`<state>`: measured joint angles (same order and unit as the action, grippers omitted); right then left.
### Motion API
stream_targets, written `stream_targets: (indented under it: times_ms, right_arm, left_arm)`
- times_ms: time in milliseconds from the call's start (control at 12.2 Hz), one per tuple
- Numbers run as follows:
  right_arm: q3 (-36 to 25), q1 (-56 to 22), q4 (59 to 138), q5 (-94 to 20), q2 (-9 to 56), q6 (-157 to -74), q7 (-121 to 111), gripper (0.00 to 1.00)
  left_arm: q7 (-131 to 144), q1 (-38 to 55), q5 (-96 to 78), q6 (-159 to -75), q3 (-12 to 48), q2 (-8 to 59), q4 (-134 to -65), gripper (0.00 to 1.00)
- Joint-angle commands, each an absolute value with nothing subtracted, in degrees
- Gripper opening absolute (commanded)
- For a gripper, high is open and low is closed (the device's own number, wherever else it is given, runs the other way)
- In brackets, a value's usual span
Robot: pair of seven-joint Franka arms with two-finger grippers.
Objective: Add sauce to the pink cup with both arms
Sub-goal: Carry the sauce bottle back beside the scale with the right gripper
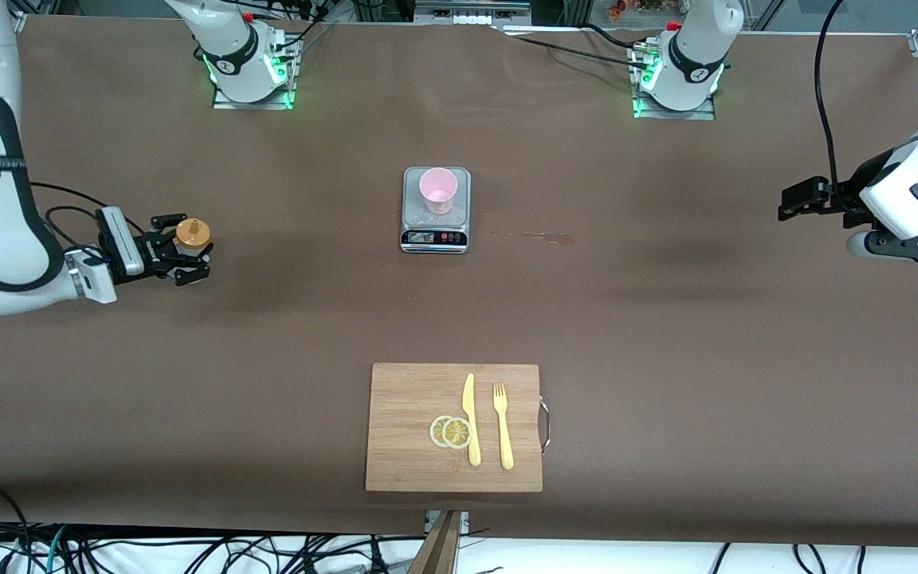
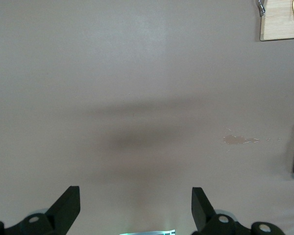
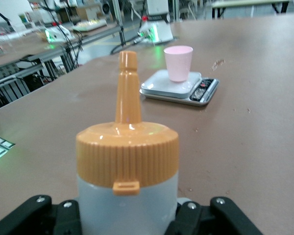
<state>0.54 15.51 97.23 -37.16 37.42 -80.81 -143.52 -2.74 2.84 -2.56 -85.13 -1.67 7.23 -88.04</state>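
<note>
- The sauce bottle stands upright between the fingers of the right gripper, which are closed on its whitish body just below the orange cap, over the right arm's end of the table.
- It looks light and soft-walled, so a hard pinch would likely push sauce out early; holding high on the body, as here, leaves the nozzle free to tip.
- The smooth plastic could slip when tilted.
- The pink cup stands upright on the scale, well apart from those fingers; it looks thin, light and easy to knock over.
- The left gripper waits over the left arm's end, fingers spread wide and holding nothing.
- A brown smear lies beside the scale.
</note>
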Motion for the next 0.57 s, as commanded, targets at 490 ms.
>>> stream_targets:
  times_ms: [490]
  right_arm:
    - [1.32,21.45,91.58,-38.5,50.26,-70.49,-158.81,0.12]
  left_arm:
    - [-3.87,2.29,-1.49,-83.76,-1.32,8.0,-85.87,1.0]
